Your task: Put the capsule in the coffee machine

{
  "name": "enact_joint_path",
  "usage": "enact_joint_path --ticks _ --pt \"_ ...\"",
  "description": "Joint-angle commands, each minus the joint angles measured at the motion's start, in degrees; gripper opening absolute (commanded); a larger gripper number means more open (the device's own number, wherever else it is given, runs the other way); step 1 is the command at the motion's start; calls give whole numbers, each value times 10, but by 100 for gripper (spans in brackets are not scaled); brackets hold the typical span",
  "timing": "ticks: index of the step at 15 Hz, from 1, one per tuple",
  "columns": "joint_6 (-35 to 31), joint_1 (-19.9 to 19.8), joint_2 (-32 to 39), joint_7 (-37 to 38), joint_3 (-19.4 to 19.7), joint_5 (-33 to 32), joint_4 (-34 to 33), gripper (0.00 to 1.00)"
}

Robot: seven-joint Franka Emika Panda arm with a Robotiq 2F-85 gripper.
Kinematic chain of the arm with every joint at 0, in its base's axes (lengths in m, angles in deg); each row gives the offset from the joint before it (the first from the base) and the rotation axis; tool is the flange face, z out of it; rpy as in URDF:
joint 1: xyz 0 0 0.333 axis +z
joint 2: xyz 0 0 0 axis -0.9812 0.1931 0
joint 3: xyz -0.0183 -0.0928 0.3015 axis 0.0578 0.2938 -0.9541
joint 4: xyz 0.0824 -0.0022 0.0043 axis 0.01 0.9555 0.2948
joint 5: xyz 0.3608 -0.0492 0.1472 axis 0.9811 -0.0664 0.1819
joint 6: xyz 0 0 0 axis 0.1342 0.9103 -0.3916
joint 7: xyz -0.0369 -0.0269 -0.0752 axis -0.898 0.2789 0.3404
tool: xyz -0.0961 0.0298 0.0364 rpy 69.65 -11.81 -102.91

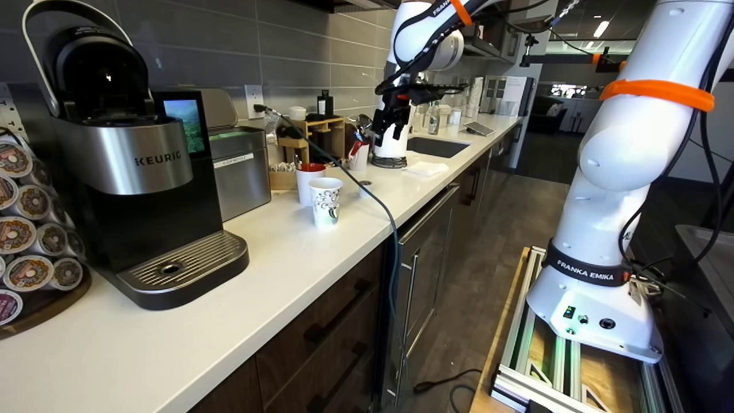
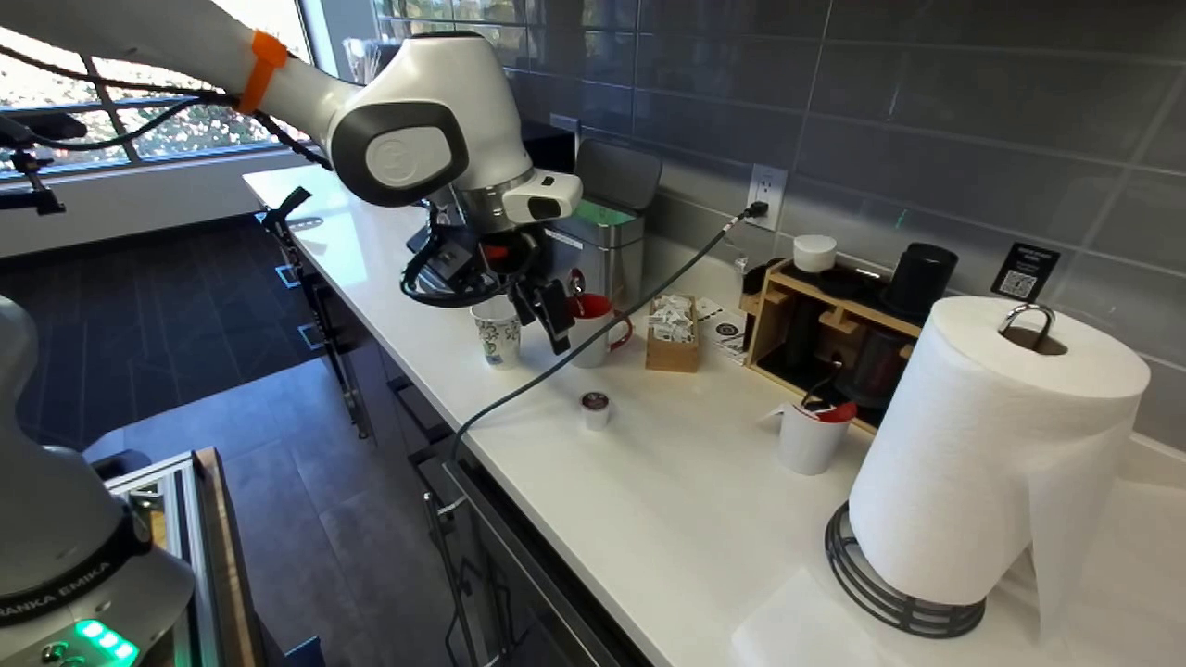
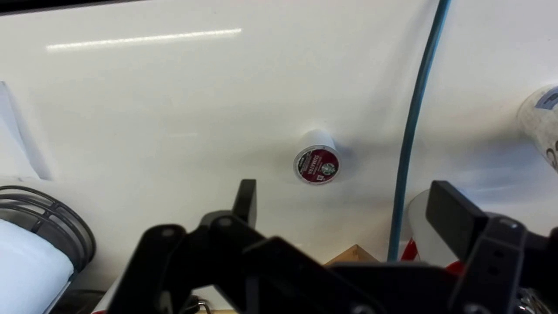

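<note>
The white, round-lidded capsule stands on the smooth table near a patterned cup, and the angular black hand is spread wide above. The coffee machine is brushed metal and black.

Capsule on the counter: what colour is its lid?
The capsule lid is mostly dark red, partly blackish, with pale print; it shows best in the wrist view.
</note>
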Motion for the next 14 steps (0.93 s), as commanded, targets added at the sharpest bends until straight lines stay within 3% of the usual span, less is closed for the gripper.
enact_joint_path --ticks 1,9,11,14 --pt "-15 -5 46 63 -19 -46 -16 100" --pt "-58 -6 188 95 2 -103 -108 100" --pt "-55 -5 218 75 7 -89 -132 100" --pt "-56 -13 245 -4 -13 -15 -149 100"
